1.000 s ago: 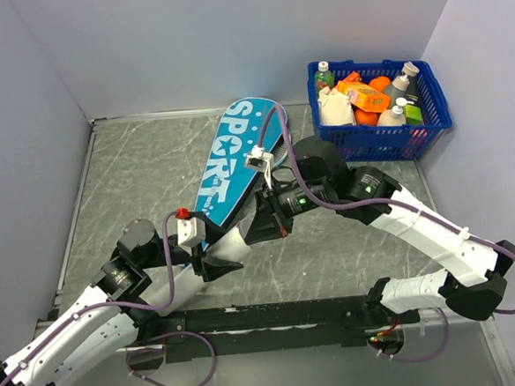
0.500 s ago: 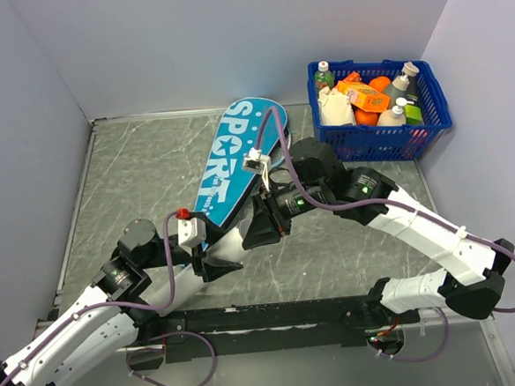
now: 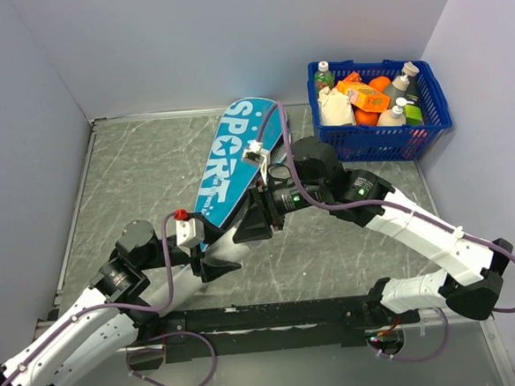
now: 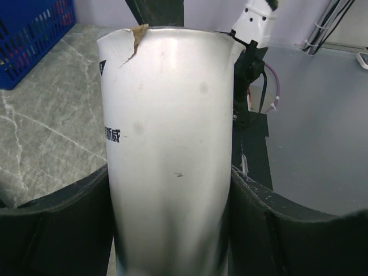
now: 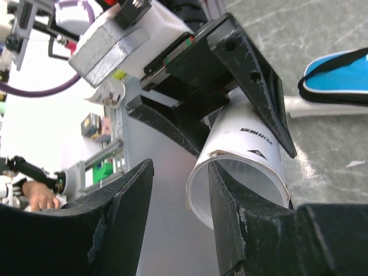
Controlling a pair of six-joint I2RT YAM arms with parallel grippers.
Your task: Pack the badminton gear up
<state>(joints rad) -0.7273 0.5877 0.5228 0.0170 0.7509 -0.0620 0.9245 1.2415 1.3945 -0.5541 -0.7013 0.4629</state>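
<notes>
White tube (image 4: 172, 161) clamped in left jaws; right jaws parted, empty, at its mouth; SPORT bag (image 3: 235, 152) beside; basket (image 3: 383, 142) apart.

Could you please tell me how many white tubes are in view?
1. The white tube is clamped in the left hand, near the blue bag's narrow end, its open rim by the right hand. Others may be hidden.

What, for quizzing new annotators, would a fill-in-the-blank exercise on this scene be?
The left gripper clamps the white tube; the right gripper stands ___ at its mouth. The blue racket bag is lettered ___ in white. The blue mesh basket stands in the far ___ corner of the table.
Missing words: open; SPORT; right.
</notes>
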